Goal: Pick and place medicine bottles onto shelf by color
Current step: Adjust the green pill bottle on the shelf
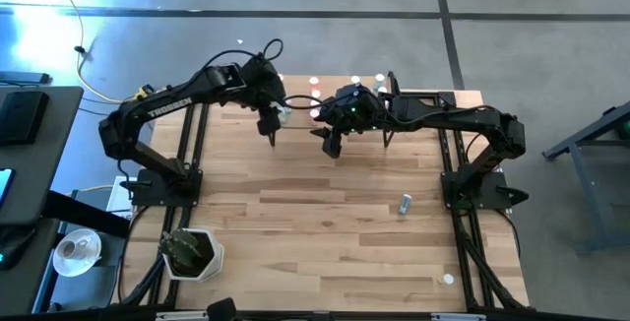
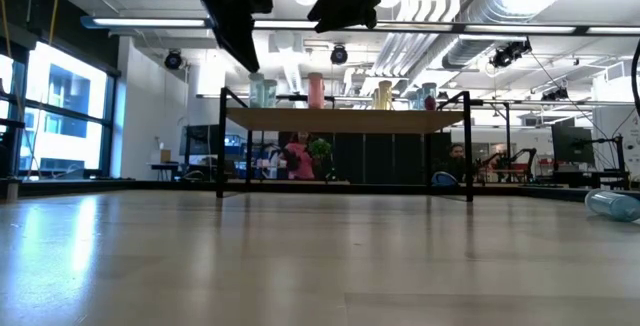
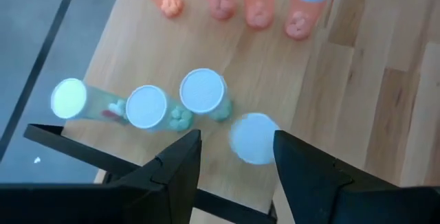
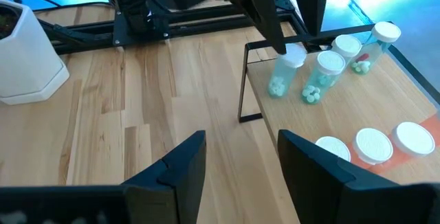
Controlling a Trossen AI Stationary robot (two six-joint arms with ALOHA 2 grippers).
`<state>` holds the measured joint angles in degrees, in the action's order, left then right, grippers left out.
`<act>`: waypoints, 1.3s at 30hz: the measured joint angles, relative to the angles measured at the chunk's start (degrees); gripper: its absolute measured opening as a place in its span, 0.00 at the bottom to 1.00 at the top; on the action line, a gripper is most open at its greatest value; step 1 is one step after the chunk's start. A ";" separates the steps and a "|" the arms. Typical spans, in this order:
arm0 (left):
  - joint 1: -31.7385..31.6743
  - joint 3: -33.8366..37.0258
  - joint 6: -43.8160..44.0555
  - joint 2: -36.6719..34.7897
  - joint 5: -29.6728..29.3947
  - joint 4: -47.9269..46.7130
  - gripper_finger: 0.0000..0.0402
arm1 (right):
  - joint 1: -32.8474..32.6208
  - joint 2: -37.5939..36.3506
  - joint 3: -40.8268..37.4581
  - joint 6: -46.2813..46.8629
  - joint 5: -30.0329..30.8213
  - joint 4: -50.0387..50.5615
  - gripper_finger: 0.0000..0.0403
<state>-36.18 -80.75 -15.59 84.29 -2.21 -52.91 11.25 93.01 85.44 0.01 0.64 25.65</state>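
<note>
Left gripper (image 3: 234, 159) hangs over the shelf (image 3: 330, 80) corner, jaws parted and empty around a white-capped green bottle (image 3: 253, 138) standing there beside three more, right gripper (image 4: 237, 159) open just beside, pink bottles (image 3: 302, 1) farther back.

Left gripper (image 3: 234, 159) dark fingers parted, straddling white-capped bottle (image 3: 254, 138) standing on light-wood shelf board (image 3: 344, 114). Just beside it, three white-capped green-bodied bottles (image 3: 203, 92) in row. Farther along, four orange-pink bottles (image 3: 256, 1) in row.
</note>
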 joint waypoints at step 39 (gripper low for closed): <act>-1.10 -13.09 -5.54 3.10 -3.60 7.10 0.43 | -0.02 0.02 -0.01 0.00 -0.01 0.43 0.43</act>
<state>-37.28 -93.84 -21.13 87.39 -5.81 -45.81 11.22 93.03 85.43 0.01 0.62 26.07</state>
